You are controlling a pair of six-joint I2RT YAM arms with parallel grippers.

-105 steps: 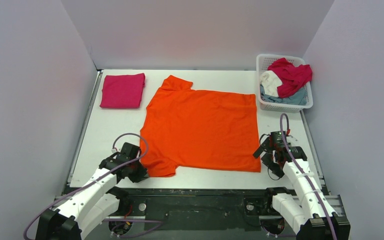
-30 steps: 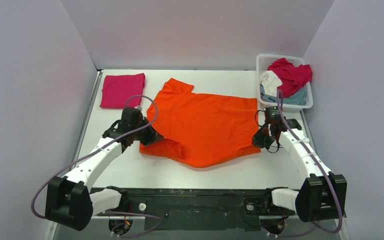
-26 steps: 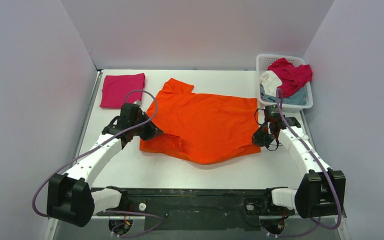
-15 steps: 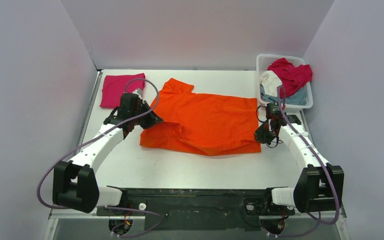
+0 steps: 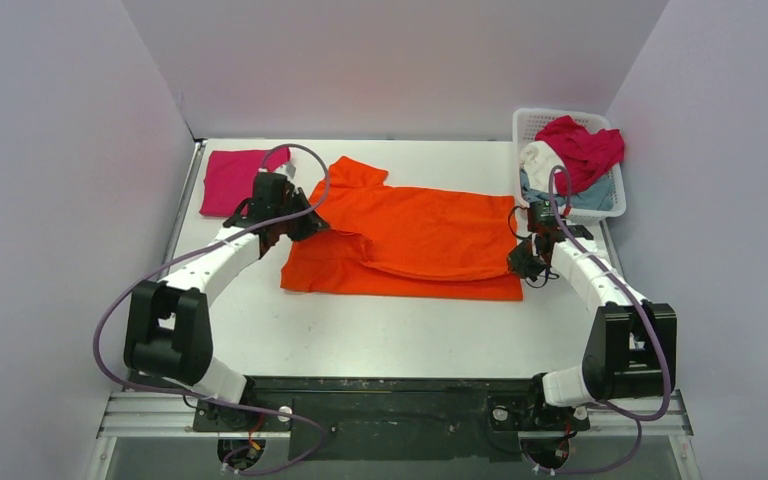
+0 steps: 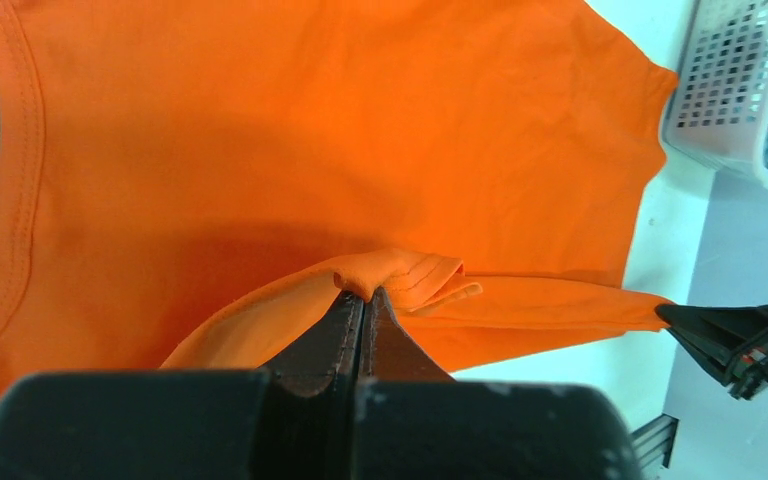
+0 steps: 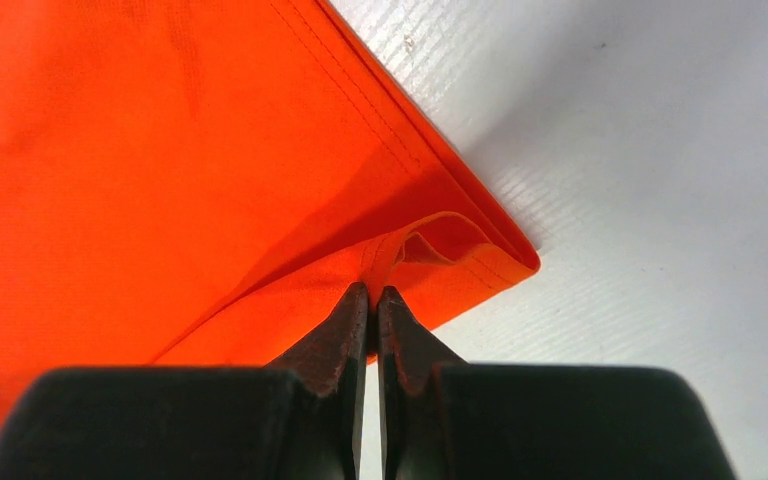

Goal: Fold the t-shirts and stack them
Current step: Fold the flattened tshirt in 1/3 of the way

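White table [image 5: 380, 330] between pale walls is covered at its middle by the bright orange cloth t-shirt [image 5: 420, 225], lying half folded. Its raised edge is pinched at each end by the closed left gripper [image 6: 365, 297] and the closed right gripper [image 7: 373, 292]. A folded magenta-pink t-shirt [image 5: 230, 182] is seen at the far left

arms [image 5: 210, 262] white links, black joints | cables [image 5: 303, 148] purple | left pincer [image 6: 363, 296] black | right pincer [image 7: 372, 292] black
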